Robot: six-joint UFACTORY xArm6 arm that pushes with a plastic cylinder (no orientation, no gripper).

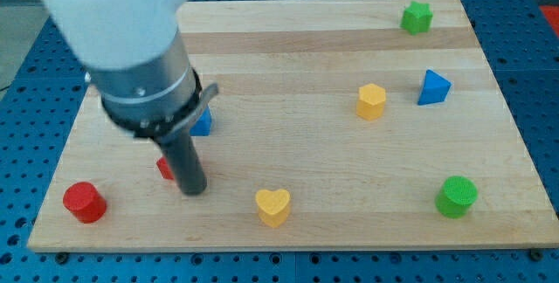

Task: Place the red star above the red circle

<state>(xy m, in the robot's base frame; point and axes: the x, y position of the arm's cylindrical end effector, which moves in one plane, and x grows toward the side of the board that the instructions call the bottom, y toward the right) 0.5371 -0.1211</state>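
Just to the view's left of my tip (193, 189), touching the rod or very nearly so, a small red plastic block (163, 169) showed only as a sliver; I took it for the red star, though the rod hid too much of it to confirm the shape. There was no hand on this rig to open or close, only the straight dark rod, and it had hold of nothing. Farther to the view's left of my tip and slightly lower stood the red plastic cylinder, the red circle (84, 202), near the bottom-left corner of the pale wooden counter (288, 56).

By my judgement the task was partly done at best: the star sat to the right of the circle and only a little higher, not above it. It had yet to be pushed leftward and toward the view's top.

Room was mixed. The counter above the circle lay bare, so the target spot was free, but the left edge ran close there and an overshoot could send the star off. A blue plastic block (203, 123) sat just behind the rod, above my tip, and a yellow plastic heart (272, 205) lay to its right, both clear of a leftward path.
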